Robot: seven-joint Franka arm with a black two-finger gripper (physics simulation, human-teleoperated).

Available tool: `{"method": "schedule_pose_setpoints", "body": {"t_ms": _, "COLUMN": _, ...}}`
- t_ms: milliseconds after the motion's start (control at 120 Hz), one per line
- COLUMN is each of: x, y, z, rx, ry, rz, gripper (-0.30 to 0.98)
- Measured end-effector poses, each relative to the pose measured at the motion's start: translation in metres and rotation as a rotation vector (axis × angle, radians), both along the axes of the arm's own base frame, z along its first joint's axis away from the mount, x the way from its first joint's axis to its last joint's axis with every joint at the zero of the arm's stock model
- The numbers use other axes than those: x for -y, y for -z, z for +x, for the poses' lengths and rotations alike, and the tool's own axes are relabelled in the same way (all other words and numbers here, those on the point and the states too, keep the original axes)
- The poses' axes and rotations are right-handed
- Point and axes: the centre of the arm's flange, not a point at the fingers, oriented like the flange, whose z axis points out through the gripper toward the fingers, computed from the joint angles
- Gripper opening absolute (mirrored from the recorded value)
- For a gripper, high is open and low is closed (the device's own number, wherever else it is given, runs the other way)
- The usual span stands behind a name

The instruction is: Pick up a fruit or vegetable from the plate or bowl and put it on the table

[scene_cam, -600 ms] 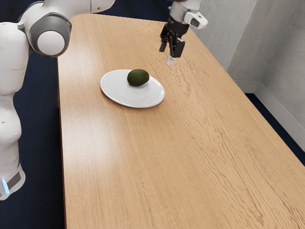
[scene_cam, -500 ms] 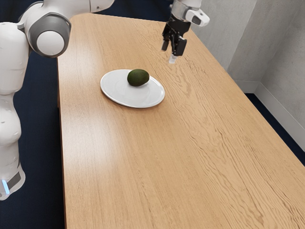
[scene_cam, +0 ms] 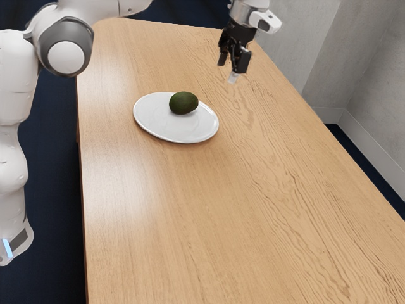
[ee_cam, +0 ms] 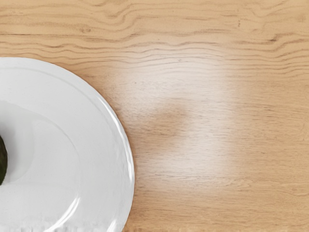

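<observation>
Avocado (scene_cam: 183, 103) on plate (scene_cam: 157, 120), plate on table (scene_cam: 190, 209), gripper (scene_cam: 228, 71) to the exterior view's right.

Black fingers (scene_cam: 242, 63), lower than them a dark green avocado (scene_cam: 183, 103) and plain white plate (scene_cam: 155, 120), light tan desk (scene_cam: 164, 221) with wavy brown grain, mottled grey wall (scene_cam: 367, 57), dark navy floor (scene_cam: 54, 202).

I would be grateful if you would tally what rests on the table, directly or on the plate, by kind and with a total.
Plates, white: 1
Avocados, dark green: 1
Total: 2
</observation>
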Motion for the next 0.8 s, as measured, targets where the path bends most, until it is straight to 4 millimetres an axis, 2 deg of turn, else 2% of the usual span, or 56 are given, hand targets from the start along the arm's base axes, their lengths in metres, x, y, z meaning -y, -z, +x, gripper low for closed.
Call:
{"method": "schedule_pose_setpoints", "body": {"t_ms": 83, "x": -0.023, "y": 0.004, "z": -0.008, "rx": -0.038, "ry": -0.048, "rz": -0.001, "gripper": 0.69}}
{"method": "schedule_pose_setpoints", "body": {"t_ms": 317, "x": -0.086, "y": 0.057, "z": -0.031, "rx": -0.211, "ry": -0.179, "rz": -0.033, "gripper": 0.69}}
{"method": "schedule_pose_setpoints", "body": {"t_ms": 467, "x": -0.111, "y": 0.092, "z": -0.043, "rx": -0.290, "ry": -0.234, "rz": -0.068, "gripper": 0.69}}
{"method": "schedule_pose_setpoints", "body": {"t_ms": 600, "x": -0.131, "y": 0.105, "z": -0.060, "rx": -0.303, "ry": -0.281, "rz": -0.083, "gripper": 0.69}}
{"method": "schedule_pose_setpoints", "body": {"t_ms": 708, "x": -0.151, "y": 0.121, "z": -0.058, "rx": -0.286, "ry": -0.304, "rz": -0.091, "gripper": 0.69}}
{"method": "schedule_pose_setpoints", "body": {"t_ms": 800, "x": -0.158, "y": 0.138, "z": -0.048, "rx": -0.278, "ry": -0.300, "rz": -0.097, "gripper": 0.69}}
